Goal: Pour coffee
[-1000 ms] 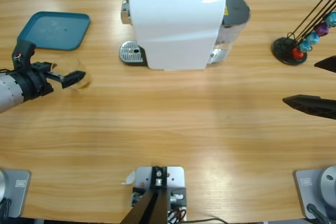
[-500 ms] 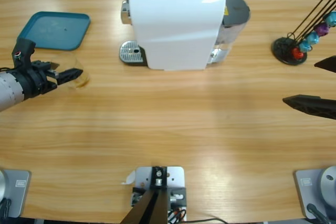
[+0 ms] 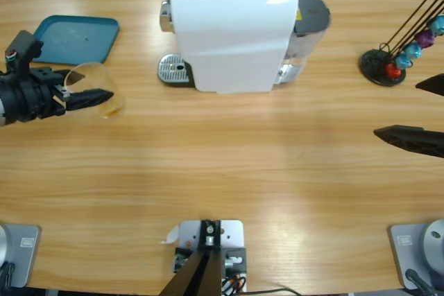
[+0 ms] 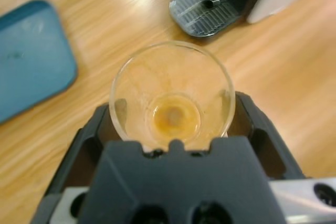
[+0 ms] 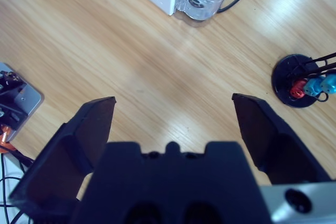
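Left gripper [image 4: 171,124] fingers clamp clear glass [image 4: 172,94]; thin coffee [image 4: 176,118] film, seemingly, at bottom.

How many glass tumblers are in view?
1: the glass tumbler sits in the left hand, beside the blue tray. The coffee machine could hide others.

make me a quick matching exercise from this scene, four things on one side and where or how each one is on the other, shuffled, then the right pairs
Things:
1. glass tumbler
2. blue tray
3. capsule stand
4. right gripper

Place or state:
A. lying flat on the table, beyond the left gripper
B. jaws spread, nothing between them
C. clasped between black jaws, a little tan coffee at its bottom
D. at the table's far end from the tray, coloured capsules on it

Pairs: 1-C, 2-A, 3-D, 4-B
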